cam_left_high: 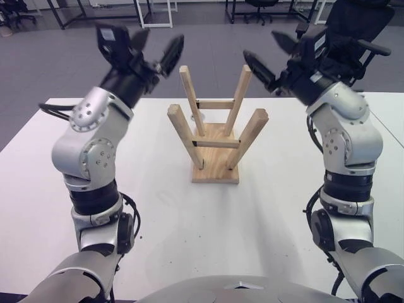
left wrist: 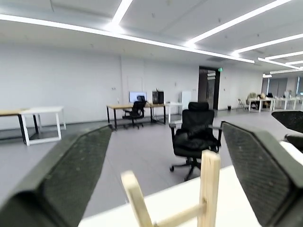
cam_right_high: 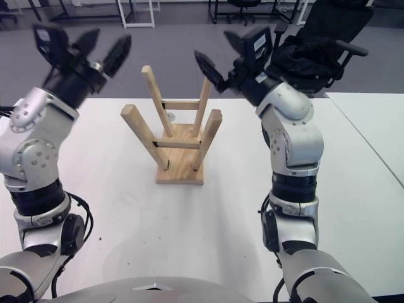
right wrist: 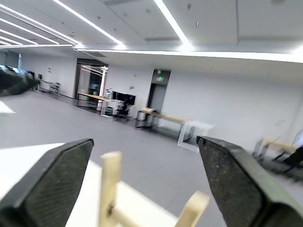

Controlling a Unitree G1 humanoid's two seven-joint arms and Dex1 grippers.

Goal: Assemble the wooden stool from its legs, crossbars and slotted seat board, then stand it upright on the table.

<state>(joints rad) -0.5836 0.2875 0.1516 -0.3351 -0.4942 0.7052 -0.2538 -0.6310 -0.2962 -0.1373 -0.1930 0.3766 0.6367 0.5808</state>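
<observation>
Black two-finger left gripper (cam_left_high: 163, 36): raised at the left, above the far edge of the white tabletop (cam_left_high: 189, 221). Spread wide, gripping nothing. Well clear of the stool, up and left of its nearest leg tip. Via left wrist camera: ribbed black pads (left wrist: 78, 172) far apart, two pale leg tips between them farther off, no contact.

Centre: light wooden four-legged stool (cam_left_high: 215, 143), assembled, resting upside down on the tabletop. Flat rectangular wooden seat board (cam_left_high: 215, 172) face down on the table. Four splayed square-section wooden legs (cam_left_high: 187, 136) pointing up and outward. Thin wooden crossbars (cam_left_high: 214, 104) seated between leg pairs, one on the near pair, one on the far pair. Not yet standing upright.

Right: black two-finger right gripper (cam_left_high: 260, 45), raised near the far-right leg tip, apart from it. Also wide open, empty. Via right wrist camera: dark pads (right wrist: 239, 187) well separated, leg tips between them farther off.

Behind the right arm, on the floor past the table: black office chair (cam_left_high: 363, 28).
</observation>
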